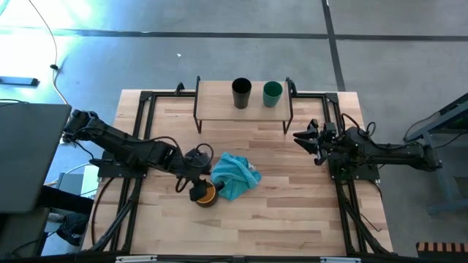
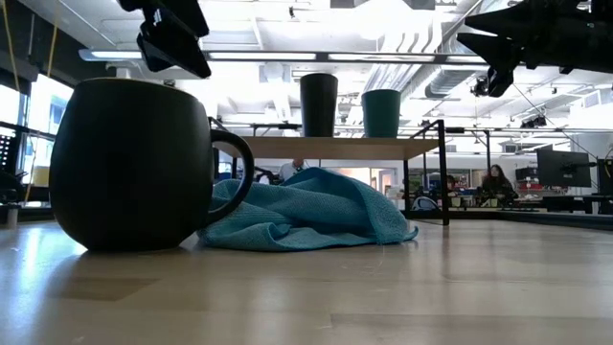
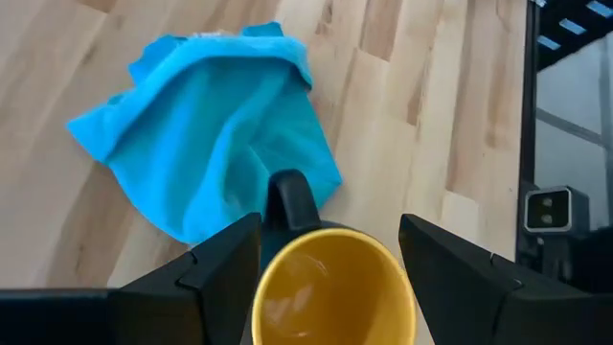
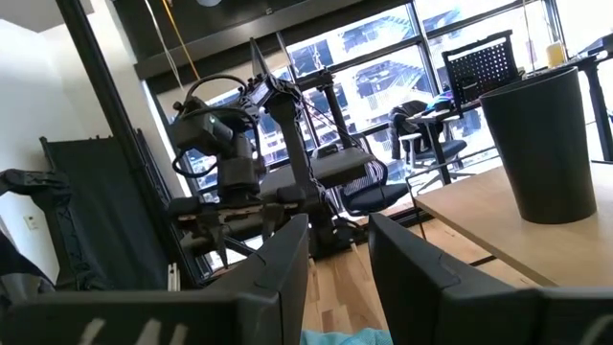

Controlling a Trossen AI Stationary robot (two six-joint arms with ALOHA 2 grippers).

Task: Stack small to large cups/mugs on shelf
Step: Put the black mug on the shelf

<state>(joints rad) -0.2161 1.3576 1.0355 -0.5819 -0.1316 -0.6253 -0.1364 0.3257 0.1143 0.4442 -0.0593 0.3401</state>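
The dark mug with the yellow-orange inside [image 1: 206, 194] stands upright on the table near its left front, its handle [image 3: 289, 201] pointing at the teal cloth [image 1: 235, 175]. My left gripper [image 1: 196, 177] hovers just above the mug [image 2: 134, 163], open, one finger on either side of the rim [image 3: 330, 254], touching nothing. The black cup [image 1: 241, 93] and the shorter green cup [image 1: 272, 93] stand upright side by side on the shelf [image 1: 219, 109] at the table's far middle. My right gripper [image 1: 306, 142] waits open in the air, right of the shelf.
The crumpled teal cloth [image 2: 306, 211] lies on the table right beside the mug's handle. The shelf's black legs [image 1: 197, 117] stand on the table's far part. Black frame rails [image 1: 139, 131] run along the left and right table edges. People sit far off in the room [image 2: 498, 182].
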